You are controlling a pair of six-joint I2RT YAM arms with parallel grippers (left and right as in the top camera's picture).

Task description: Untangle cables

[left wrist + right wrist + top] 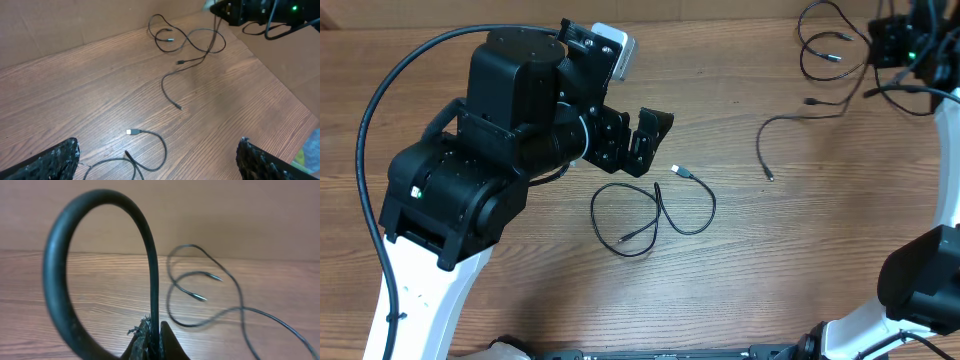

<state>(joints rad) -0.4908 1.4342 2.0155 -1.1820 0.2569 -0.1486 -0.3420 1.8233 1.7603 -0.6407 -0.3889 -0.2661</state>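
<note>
One thin black cable [655, 212] lies in a loose loop at the table's middle, its pale plug [677, 170] pointing up-left. My left gripper [638, 140] hovers open just above and left of it. In the left wrist view that cable [161, 150] and its plug [132, 132] lie between the wide-apart fingers of my left gripper [160, 167], untouched. A second cable [782, 125] lies to the right. More cables [825, 45] curl at the back right. There my right gripper [880, 45] is shut on a black cable [150, 270], which arches up from the closed right gripper [154, 340].
The bulky left arm [470, 170] covers the table's left part. A brown wall [60, 25] borders the far edge. The right arm's white link [945, 170] runs down the right side. Loose loops [200, 287] lie on the wood beyond the right fingers.
</note>
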